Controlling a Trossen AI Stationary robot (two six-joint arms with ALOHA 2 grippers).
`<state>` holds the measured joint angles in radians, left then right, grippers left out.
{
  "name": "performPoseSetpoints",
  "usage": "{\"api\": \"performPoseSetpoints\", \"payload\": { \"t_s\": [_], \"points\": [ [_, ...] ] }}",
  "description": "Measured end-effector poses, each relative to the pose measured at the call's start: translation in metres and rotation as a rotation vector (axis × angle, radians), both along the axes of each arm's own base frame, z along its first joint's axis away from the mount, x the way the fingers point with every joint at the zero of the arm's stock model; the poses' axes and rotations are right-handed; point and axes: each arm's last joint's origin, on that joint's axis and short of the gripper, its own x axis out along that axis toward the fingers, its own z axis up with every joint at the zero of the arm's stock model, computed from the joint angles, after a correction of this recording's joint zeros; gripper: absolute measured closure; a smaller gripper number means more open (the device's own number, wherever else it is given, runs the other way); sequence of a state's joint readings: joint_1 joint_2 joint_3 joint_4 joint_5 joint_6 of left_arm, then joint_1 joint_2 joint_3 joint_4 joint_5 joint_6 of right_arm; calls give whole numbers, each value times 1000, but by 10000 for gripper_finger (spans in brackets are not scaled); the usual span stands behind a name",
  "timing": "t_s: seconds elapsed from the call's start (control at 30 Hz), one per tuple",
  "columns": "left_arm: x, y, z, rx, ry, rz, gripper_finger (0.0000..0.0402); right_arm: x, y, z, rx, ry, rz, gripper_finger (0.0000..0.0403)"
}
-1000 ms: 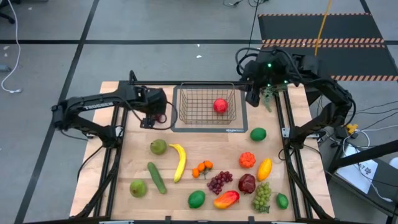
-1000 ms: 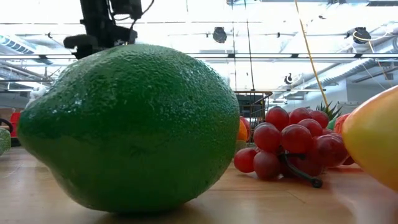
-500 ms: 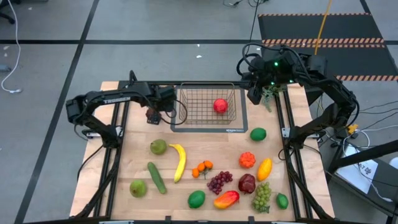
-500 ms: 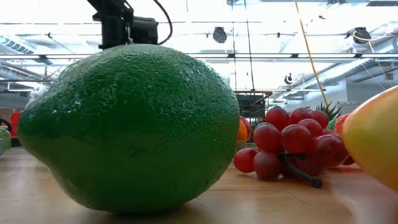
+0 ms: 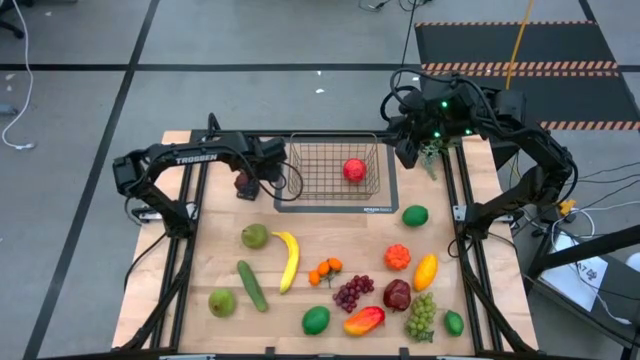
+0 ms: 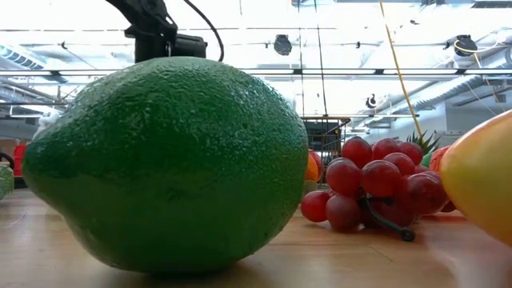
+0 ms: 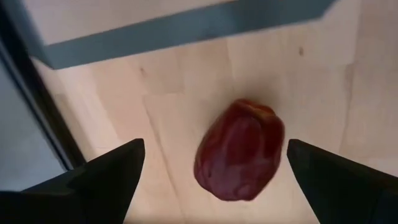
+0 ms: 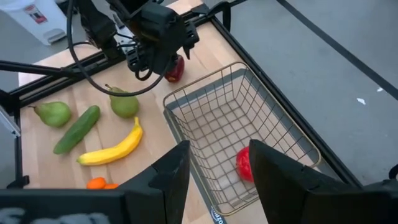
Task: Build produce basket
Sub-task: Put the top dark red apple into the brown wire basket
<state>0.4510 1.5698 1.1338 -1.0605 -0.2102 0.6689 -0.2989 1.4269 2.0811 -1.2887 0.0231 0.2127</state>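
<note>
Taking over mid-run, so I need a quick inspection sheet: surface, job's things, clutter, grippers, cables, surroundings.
Surface: wooden table, basket on a dark mat.
Job's things: basket holds one red fruit; dark red apple lies on wood left of it; banana, cucumber and the rest loose in front.
Clutter: spiky green piece under right arm.
Grippers: left gripper open above the apple; right gripper part open, empty, beside the basket.
Cables: white cable on floor.
Surroundings: striped floor mat.

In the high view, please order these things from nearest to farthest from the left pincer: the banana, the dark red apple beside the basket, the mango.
1. Dark red apple, right below the left pincer.
2. Banana, mid-table.
3. Mango, front edge.
</note>
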Motion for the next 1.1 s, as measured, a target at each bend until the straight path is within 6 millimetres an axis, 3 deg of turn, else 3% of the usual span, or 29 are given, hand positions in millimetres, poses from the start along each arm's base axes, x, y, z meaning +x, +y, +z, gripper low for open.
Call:
{"api": "performPoseSetpoints", "payload": {
  "t_s": [0.63,1.1],
  "points": [
    [-13,1,-35,3,75,-217,2,0,0,0,8,-9,-7,243],
    [-15,6,-37,16,62,-178,2,0,0,0,-18,0,15,243]
  ]
}}
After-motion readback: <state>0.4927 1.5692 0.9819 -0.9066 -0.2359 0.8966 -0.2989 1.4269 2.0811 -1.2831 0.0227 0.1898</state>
